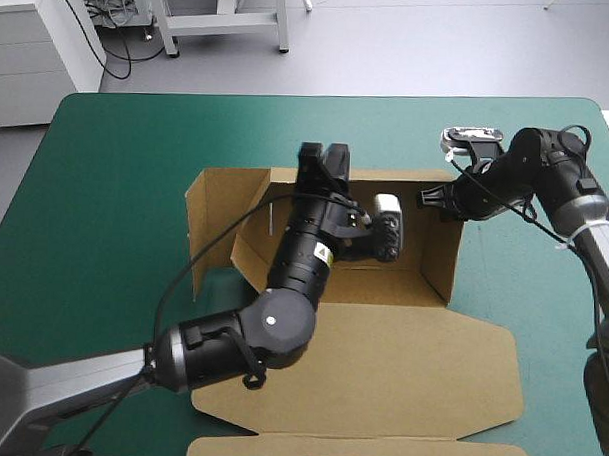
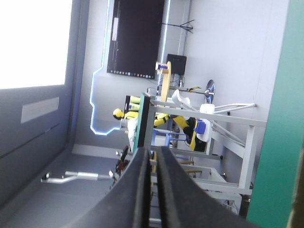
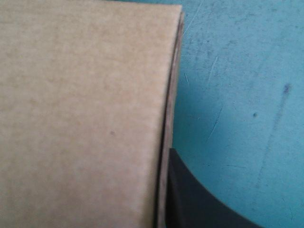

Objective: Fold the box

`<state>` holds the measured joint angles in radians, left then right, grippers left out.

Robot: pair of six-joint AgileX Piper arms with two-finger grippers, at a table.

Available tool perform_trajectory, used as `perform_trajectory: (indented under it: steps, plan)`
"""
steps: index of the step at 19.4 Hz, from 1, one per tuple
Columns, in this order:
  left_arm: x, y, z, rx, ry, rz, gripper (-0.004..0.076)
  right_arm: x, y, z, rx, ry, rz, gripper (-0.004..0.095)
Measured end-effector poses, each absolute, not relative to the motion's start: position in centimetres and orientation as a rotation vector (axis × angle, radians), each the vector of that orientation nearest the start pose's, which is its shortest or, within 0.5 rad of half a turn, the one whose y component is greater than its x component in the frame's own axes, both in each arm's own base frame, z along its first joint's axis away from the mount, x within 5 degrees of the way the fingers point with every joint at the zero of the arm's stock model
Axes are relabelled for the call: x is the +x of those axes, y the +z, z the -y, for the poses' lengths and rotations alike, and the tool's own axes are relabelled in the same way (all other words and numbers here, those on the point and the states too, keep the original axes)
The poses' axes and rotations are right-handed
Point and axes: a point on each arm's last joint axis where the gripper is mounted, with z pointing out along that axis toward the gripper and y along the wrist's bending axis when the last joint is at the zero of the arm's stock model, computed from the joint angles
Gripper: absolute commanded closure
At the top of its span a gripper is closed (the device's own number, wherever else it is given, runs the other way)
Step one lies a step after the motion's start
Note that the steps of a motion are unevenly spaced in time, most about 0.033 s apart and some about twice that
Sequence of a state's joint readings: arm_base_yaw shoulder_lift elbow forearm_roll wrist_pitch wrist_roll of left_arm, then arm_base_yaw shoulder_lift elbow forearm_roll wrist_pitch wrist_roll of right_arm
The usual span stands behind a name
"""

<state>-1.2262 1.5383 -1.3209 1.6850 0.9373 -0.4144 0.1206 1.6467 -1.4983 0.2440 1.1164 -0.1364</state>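
The left fingers point(image 2: 190, 202), all but closed, hang above the far wall of the brown box point(image 1: 380, 361). The right fingers point(image 3: 199, 204) pinch its right wall, one pressed to the outside and the other hidden by board. The box sits mid-way on the teal-green bench point(image 1: 117, 141), with walls raised and lid flat nearside. A yellow label point(image 1: 324, 255) on the left arm point(image 1: 292, 288) is too small to read.

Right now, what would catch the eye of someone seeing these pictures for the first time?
The brown box dominates the middle of the teal-green table: its far half has walls raised, while its lid lies flat toward the near edge. The left gripper reaches across the tray, its fingers held well above the far wall. The right gripper holds the wall at the far right corner.
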Motion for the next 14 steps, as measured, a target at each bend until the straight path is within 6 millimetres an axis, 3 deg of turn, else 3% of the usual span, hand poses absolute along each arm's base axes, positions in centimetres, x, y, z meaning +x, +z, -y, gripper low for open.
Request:
perform_trajectory:
  steps: [3,7,10,14]
  plan:
    - [20.5,42.6,23.9,0.982,0.817,-1.247,0.0725,35.7,32.1,-6.3,-0.272,0.322,-2.761,0.0907]
    - [23.2,42.8,18.0,0.8,0.765,-1.554,0.0725,37.3,31.7,-6.4,-0.271,0.302,-2.763,0.0873]
    - [24.0,42.4,15.7,0.717,0.687,-1.709,0.0725,39.6,30.9,-6.6,-0.249,0.291,-2.674,0.0726]
    - [24.5,41.4,14.4,0.722,0.637,-1.837,0.0725,41.7,28.4,-6.8,-0.22,0.296,-2.631,0.0618]
